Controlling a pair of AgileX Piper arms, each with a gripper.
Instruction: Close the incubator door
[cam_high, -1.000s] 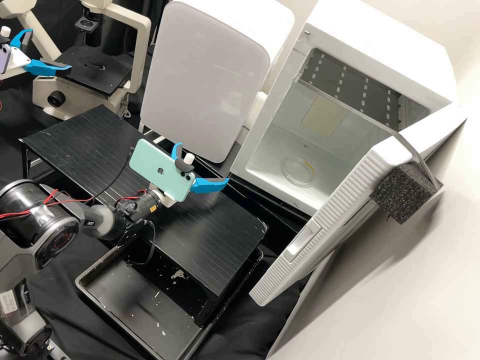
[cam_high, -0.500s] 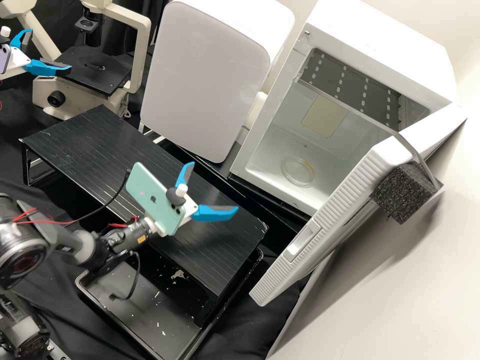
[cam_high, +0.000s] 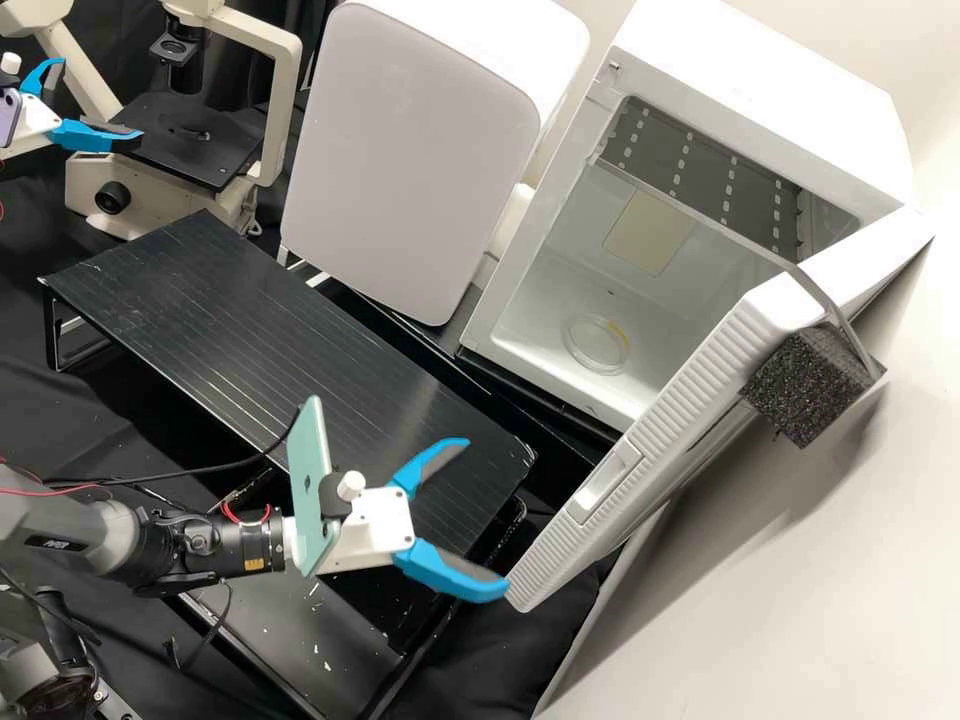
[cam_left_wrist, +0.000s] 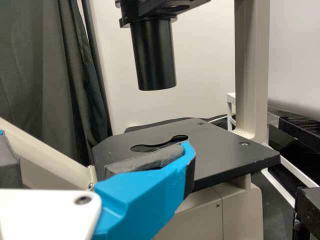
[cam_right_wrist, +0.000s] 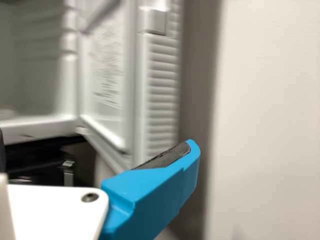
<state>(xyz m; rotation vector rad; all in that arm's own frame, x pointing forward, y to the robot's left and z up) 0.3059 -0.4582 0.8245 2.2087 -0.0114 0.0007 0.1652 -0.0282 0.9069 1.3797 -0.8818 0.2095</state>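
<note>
The white, ribbed plastic door (cam_high: 700, 380) is standing wide open from the white, box-shaped incubator cabinet (cam_high: 750, 90), its long axis slanting from the cabinet's hinge side out to a free end just beside the white-and-blue right gripper (cam_high: 487, 518). The door is lying ahead of these jaws, which are spreading wide and holding nothing; the white-and-blue left gripper (cam_high: 101, 100), also gaping wide and grasping nothing, is hanging well apart from the cabinet. The closing push is probably calling for the door's outer face, the side turning away from the cabinet's cavity, but that face is pointing largely away from the high view, contact at the free end is proving hard to judge, and the right wrist view is cropping much of its own gripper
</note>
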